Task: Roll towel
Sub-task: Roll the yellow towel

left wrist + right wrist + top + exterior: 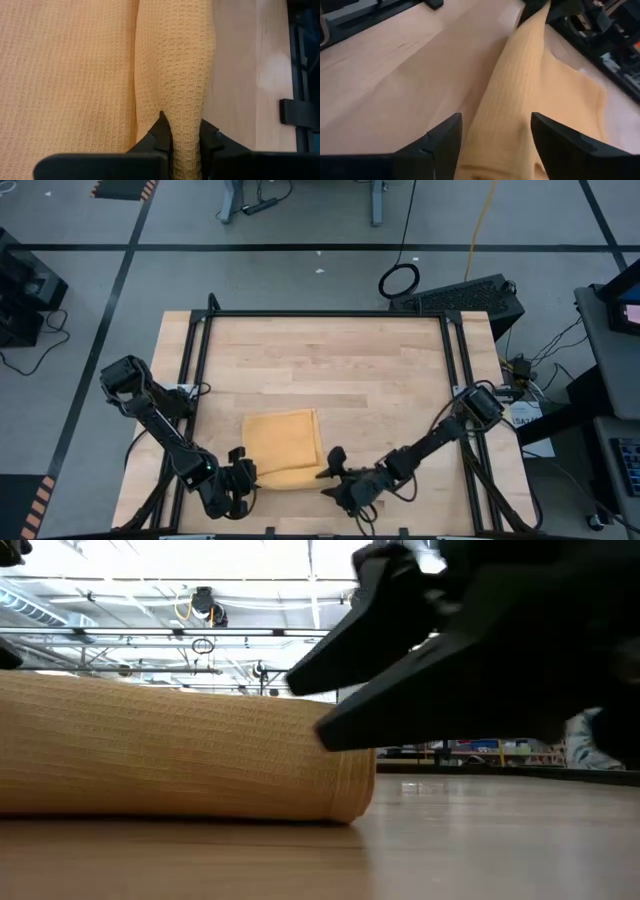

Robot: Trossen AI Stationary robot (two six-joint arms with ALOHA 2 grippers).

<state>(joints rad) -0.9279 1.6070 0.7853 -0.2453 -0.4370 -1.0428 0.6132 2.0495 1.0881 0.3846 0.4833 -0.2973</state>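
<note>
The mustard-yellow towel (283, 442) lies on the wooden table near its front edge. Its near edge is turned up into a thick roll (170, 750), and the rest (65, 75) lies flat beyond it. My left gripper (248, 473) is at the roll's left end, shut on the cloth. At the roll's right end my right gripper (328, 463) is open, one finger on either side of the roll (520, 90). In the low view it (315, 705) shows dark above that end. My left gripper pinches the roll's left end (186, 125) between its two fingers, which point slantwise down along the roll. The cloth there is bunched into a narrow ridge of several layers, while the roll beyond lies on the table. My right gripper: I cannot tell whether its fingers (445, 140) touch the roll.
A black metal frame (330, 313) runs around the tabletop. Bare wood (330, 370) stretches from the towel to the far edge. A black device (465, 295) sits beyond the far right corner. The table's front edge is close behind both grippers.
</note>
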